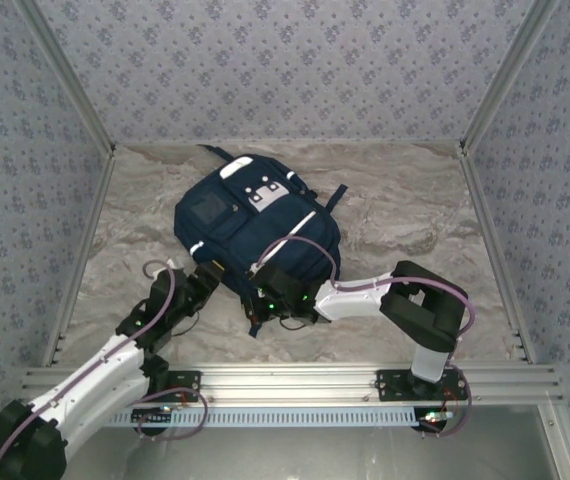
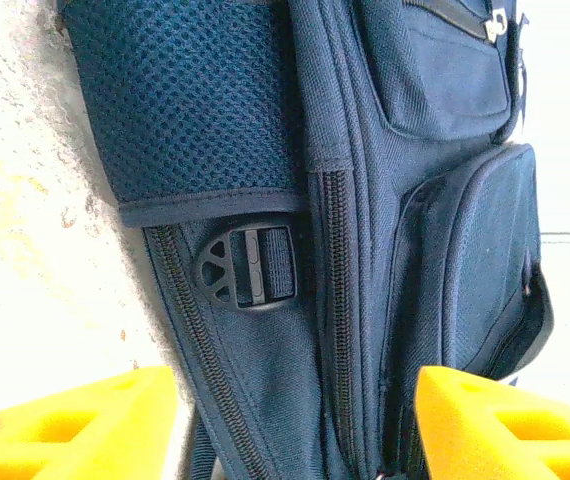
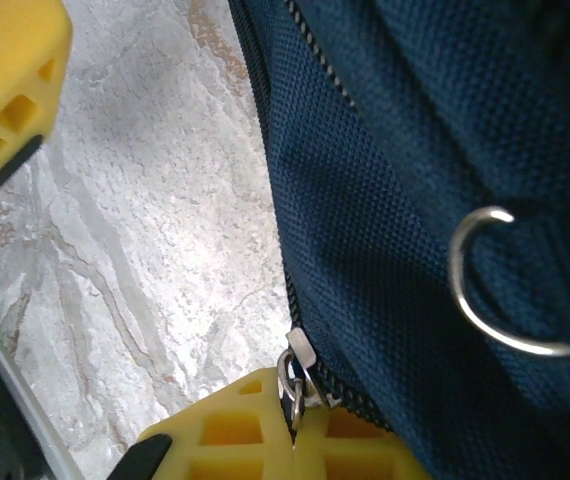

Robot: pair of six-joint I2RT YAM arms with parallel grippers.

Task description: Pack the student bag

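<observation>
From the top camera, the large navy-blue fabric backpack with white stripe trim (image 1: 255, 215) lay flat on the grey marble-patterned table (image 1: 415, 200), its near end right at the fingers of both arms: the left gripper (image 1: 208, 278) at its left corner, the right gripper (image 1: 268, 300) just beside that. In the left wrist view, the left arm's yellow fingers (image 2: 495, 430) stood wide apart and held nothing, with the backpack's side and its black plastic buckle (image 2: 245, 265) just ahead of and between them. In the right wrist view, the right arm's fingers (image 3: 225, 430) were pressed together, with the small silver zip pull (image 3: 298, 362) pinched between their tips. With the pull in hand, the work seemed to be at the zip; how far that zip had left to run I could not tell
</observation>
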